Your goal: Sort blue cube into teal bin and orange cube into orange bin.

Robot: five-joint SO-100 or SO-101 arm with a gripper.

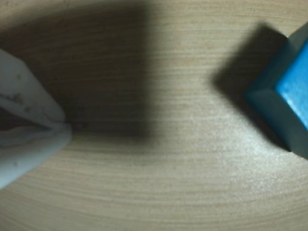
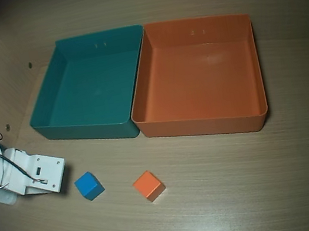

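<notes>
Gripper [image 1: 65, 127]: in the wrist view the 2 pale fingers meet at their tips at the left edge, closed on nothing.
Blue cube [image 2: 88, 185]: on the table just ahead of the gripper, apart from it; in the wrist view it sits at the right edge [image 1: 288, 96].
Orange cube [image 2: 149, 185]: farther out, beyond the blue one.
Teal bin [image 2: 45, 105]: near, empty; orange bin [image 2: 257, 67] touching it, farther off.
Handling: likely light, stiff, matte, so little slip; pinch 2 opposite flat faces, after opening wider than the cube.

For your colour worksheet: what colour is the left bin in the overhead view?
Teal-green: the teal bin, clearest in the overhead view.
</notes>
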